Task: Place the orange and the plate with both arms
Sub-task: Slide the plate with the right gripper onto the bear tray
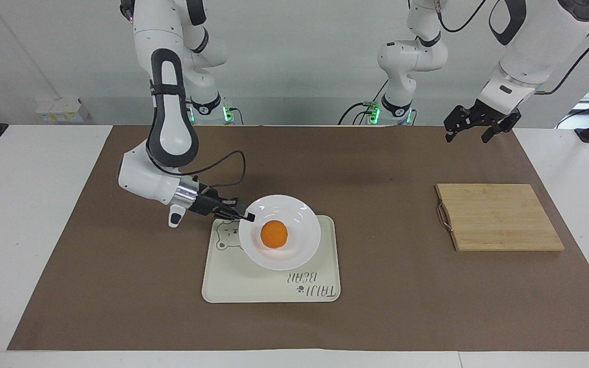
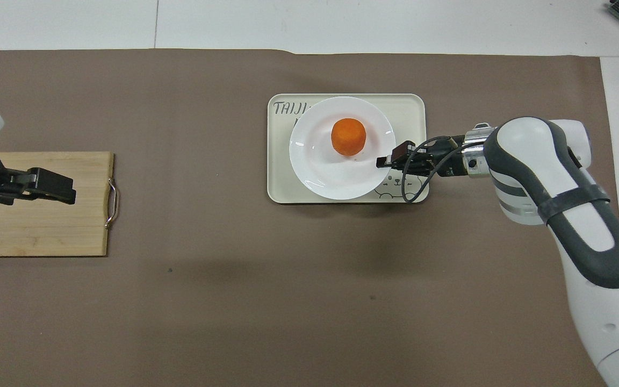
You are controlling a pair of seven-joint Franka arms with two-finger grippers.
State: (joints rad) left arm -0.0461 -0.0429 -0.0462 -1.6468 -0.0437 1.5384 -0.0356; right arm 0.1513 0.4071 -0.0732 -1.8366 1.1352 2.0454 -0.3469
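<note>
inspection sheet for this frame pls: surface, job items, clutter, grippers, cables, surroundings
Surface: white table under a brown paper mat.
Job's things: small round orange fruit sits on the round glossy white plate; the plate is over the cream rectangular bear-print tray, held by its rim at the right arm's end.
Clutter: bamboo cutting board with a metal handle, toward the left arm's end.
Grippers: right gripper jaws shut on the plate rim; left gripper jaws open, empty, waiting above the cutting board.
Cables: black cable loop at the right wrist, hanging above the mat.
Surroundings: white wall; green lights at the arm bases.
</note>
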